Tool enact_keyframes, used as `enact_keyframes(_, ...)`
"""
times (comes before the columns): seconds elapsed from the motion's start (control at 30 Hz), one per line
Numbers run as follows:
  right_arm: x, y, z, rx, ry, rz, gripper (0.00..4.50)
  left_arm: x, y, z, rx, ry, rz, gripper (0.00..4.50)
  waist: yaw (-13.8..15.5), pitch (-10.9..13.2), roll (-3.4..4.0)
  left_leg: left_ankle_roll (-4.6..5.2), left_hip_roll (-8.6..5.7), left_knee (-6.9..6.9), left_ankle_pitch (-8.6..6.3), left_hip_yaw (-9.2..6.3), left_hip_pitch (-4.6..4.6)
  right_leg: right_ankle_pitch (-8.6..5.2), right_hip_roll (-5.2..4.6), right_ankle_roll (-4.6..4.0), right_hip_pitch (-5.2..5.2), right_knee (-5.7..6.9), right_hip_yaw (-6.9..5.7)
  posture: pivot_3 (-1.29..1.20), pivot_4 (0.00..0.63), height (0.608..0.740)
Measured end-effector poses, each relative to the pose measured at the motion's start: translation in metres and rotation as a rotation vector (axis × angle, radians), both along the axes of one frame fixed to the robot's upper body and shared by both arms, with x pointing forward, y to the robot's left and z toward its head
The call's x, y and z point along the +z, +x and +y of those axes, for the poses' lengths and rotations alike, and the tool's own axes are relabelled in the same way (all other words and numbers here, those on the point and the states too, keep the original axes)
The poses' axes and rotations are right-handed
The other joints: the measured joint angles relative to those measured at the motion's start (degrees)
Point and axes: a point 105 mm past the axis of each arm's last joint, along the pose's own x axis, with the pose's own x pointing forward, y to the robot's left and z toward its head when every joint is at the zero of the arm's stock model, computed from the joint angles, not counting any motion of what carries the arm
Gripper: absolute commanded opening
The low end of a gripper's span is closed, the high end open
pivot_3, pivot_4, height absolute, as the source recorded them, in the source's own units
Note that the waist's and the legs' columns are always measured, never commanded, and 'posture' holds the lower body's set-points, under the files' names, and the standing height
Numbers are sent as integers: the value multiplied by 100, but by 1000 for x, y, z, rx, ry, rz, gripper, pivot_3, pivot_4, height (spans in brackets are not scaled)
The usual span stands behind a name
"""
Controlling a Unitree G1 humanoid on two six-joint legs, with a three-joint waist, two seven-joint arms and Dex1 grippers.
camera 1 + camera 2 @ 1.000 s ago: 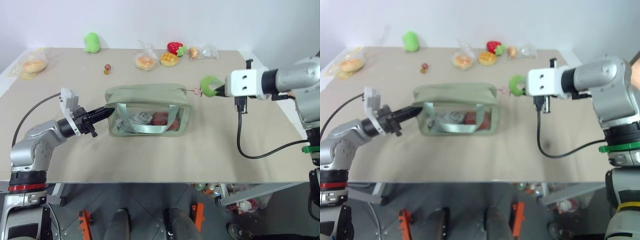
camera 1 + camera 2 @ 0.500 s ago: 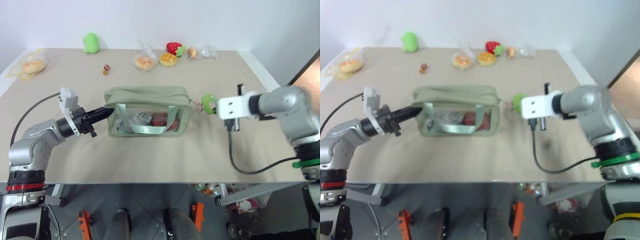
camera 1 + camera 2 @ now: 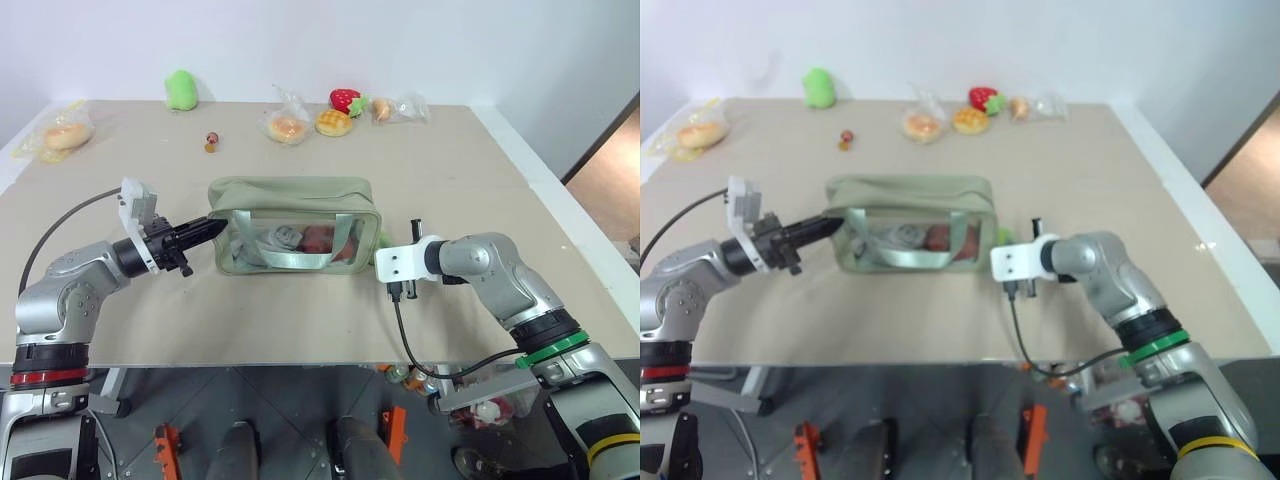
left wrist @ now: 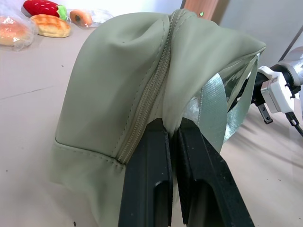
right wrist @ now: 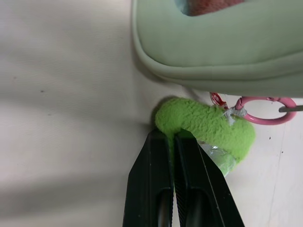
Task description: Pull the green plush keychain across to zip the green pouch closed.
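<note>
The green pouch (image 3: 290,193) stands mid-table, with items showing through its clear side. My left gripper (image 3: 213,227) is shut on the fabric at the pouch's left end (image 4: 118,85), beside the zipper (image 4: 150,92). The green plush keychain (image 5: 203,124) lies low at the pouch's right end, down by the tabletop; a sliver of it shows there (image 3: 1004,237). My right gripper (image 5: 171,135) is shut on the keychain's fuzzy ring. The pink link (image 5: 258,116) joins the ring toward the pouch. The zipper's right end is hidden.
Along the far edge sit a light-green plush blob (image 3: 182,87), a toy strawberry (image 3: 347,99), bagged breads (image 3: 288,125) (image 3: 337,121) and another bag (image 3: 62,133) at the left. A small item (image 3: 211,140) lies behind the pouch. The table's right edge (image 3: 560,215) is near.
My right gripper has sunk with the keychain from above the pouch's right end down to the tabletop beside it, drawing in leftward. The left gripper and pouch held still.
</note>
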Motion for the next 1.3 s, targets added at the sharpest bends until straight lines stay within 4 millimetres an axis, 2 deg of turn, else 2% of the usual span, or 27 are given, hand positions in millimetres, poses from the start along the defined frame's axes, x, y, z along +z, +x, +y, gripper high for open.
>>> enact_keyframes(0.13, -2, -17, 1, 34, 37, 121, 6, -1, 0, 0, 4, 0, 2, 0, 0, -34, -34, -2, 4, -10, -3, 0, 6, -3, 2, -4, 3, 0, -1, 0, 150, 740)
enact_keyframes(0.37, 0, -28, -14, 46, -5, 199, 6, -2, -1, -3, -2, -15, 4, 0, 10, -38, -37, -2, 4, -8, -4, 3, 6, -7, 0, -4, 4, -2, -1, 0, 150, 740)
enact_keyframes(0.5, 0, -18, -14, 23, -4, 176, 6, -3, 0, -3, 2, -20, 5, 0, 4, -39, -39, -2, 4, -5, -3, 4, 7, -7, -1, -4, 2, -2, -1, 0, 150, 740)
enact_keyframes(0.6, 0, 6, -3, -47, 58, 97, 6, -4, 2, -2, 19, -27, 7, 0, -6, -43, -46, -3, 4, 2, -3, 6, 10, -6, -5, -5, 0, -3, -1, 0, 150, 740)
enact_keyframes(0.7, 2, 21, -7, -136, 122, 80, 6, -4, 2, -3, 18, -24, 10, 0, -6, -42, -45, -3, 2, 1, -2, 14, 6, -5, -11, -6, -2, -3, 0, 0, 150, 740)
enact_keyframes(0.73, 4, 23, -9, -158, 139, 86, 493, -4, 2, -3, 18, -23, 10, 0, -4, -42, -45, -2, 2, 1, -1, 15, 5, -5, -11, -6, -2, -3, 0, 0, 150, 740)
enact_keyframes(0.77, 6, 24, -12, -178, 163, 93, 493, -4, 2, -3, 18, -23, 10, 0, -3, -42, -45, -2, 2, 1, -1, 15, 4, -5, -11, -6, -2, -3, 0, 0, 150, 740)
enact_keyframes(0.8, 10, 24, -16, -211, 215, 124, 644, -4, 1, -3, 13, -39, 17, 584, -3, -42, -44, 0, 2, 1, 0, 16, 3, -5, -11, -6, -2, -3, 0, 0, 150, 740)
enact_keyframes(0.83, 14, 24, -20, -240, 258, 144, 817, -4, 0, -3, 9, -52, 31, 861, -3, -42, -44, 4, 2, 0, 3, 15, 2, -4, -10, -5, -2, -2, 0, 0, 150, 740)
enact_keyframes(0.9, 23, 22, -29, -284, 342, 198, 1556, -10, -3, -3, -7, -80, 78, 1593, -5, -41, -43, 5, 3, -6, 3, 15, -8, -4, -7, -4, -13, -2, 1, 0, 150, 740)
enact_keyframes(0.97, 32, 19, -31, -294, 406, 240, 1566, -10, -3, -3, -10, -84, 88, 2227, -3, -40, -42, 3, 3, -11, -1, 15, -33, -2, -4, -2, -38, -1, 2, 0, 150, 740)
enact_keyframes(1.03, 49, 15, -28, -279, 521, 297, 1566, -9, -5, -4, -22, -93, 94, 2918, -3, -36, -36, 5, 5, -16, -9, 12, -46, -6, 2, 13, -49, 0, 5, 0, 150, 740)
enact_keyframes(1.1, 82, 12, -30, -257, 643, 305, 1566, -4, -8, -7, -41, -94, 90, 3463, -3, -27, -21, 8, 5, -18, -16, 11, -58, -9, 6, 31, -56, -1, 10, 0, 150, 740)
enact_keyframes(1.17, 112, 5, -40, -233, 701, 275, 1566, 2, -10, -7, -51, -77, 71, 4304, -1, -26, -21, 9, 7, -19, -33, 9, -58, -24, 9, 37, -54, -1, 10, 0, 150, 740)
enact_keyframes(1.23, 124, -3, -48, -223, 730, 283, 1566, 9, -12, -3, -42, -58, 46, 4449, 3, -27, -21, 9, 7, -17, -44, 9, -57, -41, 10, 26, -51, -1, 10, 0, 150, 740)
enact_keyframes(1.3, 124, -11, -53, -216, 752, 330, 1566, 18, -17, 1, -37, -40, 14, 4449, 1, -27, -21, 9, 7, -15, -49, 11, -58, -46, 9, 23, -51, -1, 13, 0, 150, 740)
